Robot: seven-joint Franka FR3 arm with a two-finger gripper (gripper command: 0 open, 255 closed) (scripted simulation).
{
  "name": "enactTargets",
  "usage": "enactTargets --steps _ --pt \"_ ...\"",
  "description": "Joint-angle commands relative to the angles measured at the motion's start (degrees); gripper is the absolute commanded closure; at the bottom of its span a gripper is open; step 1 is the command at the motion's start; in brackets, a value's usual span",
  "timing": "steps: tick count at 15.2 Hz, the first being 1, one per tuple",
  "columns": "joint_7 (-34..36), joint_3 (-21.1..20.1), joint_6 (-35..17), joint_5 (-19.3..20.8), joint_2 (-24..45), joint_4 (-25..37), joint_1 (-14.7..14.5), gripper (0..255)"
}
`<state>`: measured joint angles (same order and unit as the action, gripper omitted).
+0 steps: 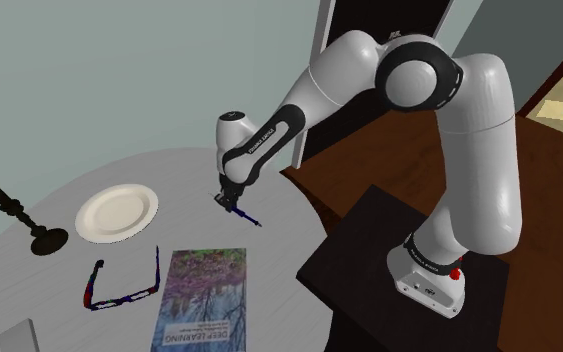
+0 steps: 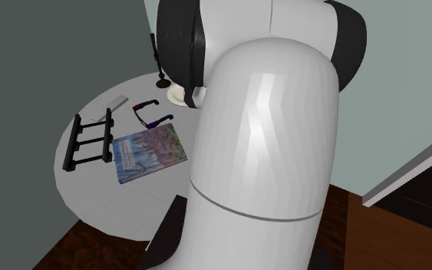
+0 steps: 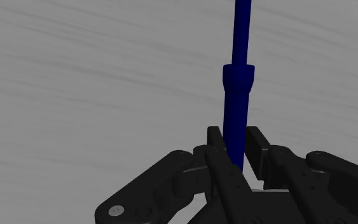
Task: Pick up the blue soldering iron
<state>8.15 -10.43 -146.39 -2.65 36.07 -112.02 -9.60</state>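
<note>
One blue soldering iron, and the gripper has its two black fingers pressed against the thick end of it, one on each side, so the pincer is clamped on the iron. In the wrist view the iron runs straight out from between the fingers, past a wider collar and on into a thinner shaft. In the shoulder view its long axis slants from the gripper down toward that view's lower right, low over the round grey table, near the edge closest to the dark stand; I cannot tell whether it touches the surface.

Also on the table, one of each: a pale plate, a dark candlestick standing upright, a pair of glasses, a book with a purple-blue cover, a flat grey slab, and a black rack beside the book
</note>
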Motion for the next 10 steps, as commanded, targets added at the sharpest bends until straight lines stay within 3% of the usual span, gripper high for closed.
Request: enactTargets --steps 1,10 --pt "0.1 -0.2 1.0 -0.1 -1.3 -0.2 0.1 255" --pt "0.2 -0.6 4.8 -0.6 -5.8 -0.9 0.5 255"
